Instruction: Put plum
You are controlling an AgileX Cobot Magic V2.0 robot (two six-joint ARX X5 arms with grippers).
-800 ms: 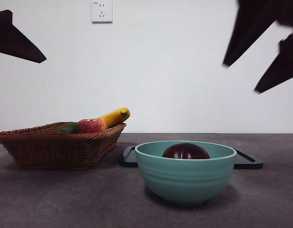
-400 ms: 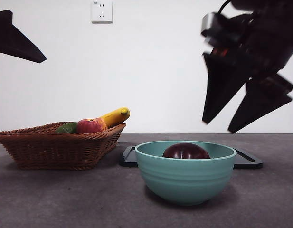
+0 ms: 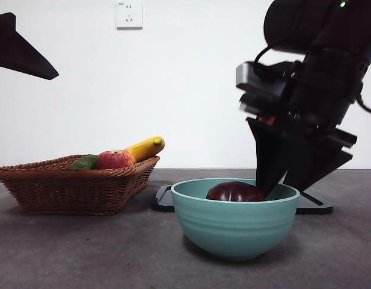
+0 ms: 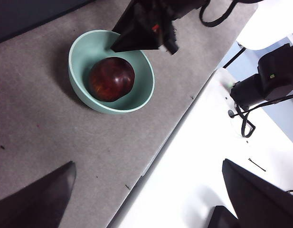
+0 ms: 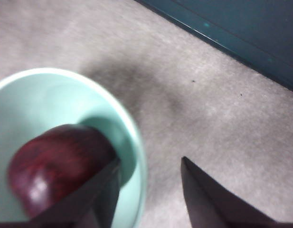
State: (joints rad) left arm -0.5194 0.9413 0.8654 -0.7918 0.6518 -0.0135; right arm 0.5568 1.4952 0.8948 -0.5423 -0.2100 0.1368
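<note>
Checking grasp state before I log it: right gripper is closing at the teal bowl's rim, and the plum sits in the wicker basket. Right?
Not quite. The plum sits in the teal bowl, not the wicker basket; the left wrist view shows it. The right gripper is indeed closing at the bowl's rim.

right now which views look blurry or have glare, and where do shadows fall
Right wrist view: soft and blurred, the plum and teal bowl smeared, a dim shadow on the table. Left wrist view: sharper, with a blown-out white area off the table. Front view: crisp, the right claw a dark silhouette, shadow under the bowl.
</note>
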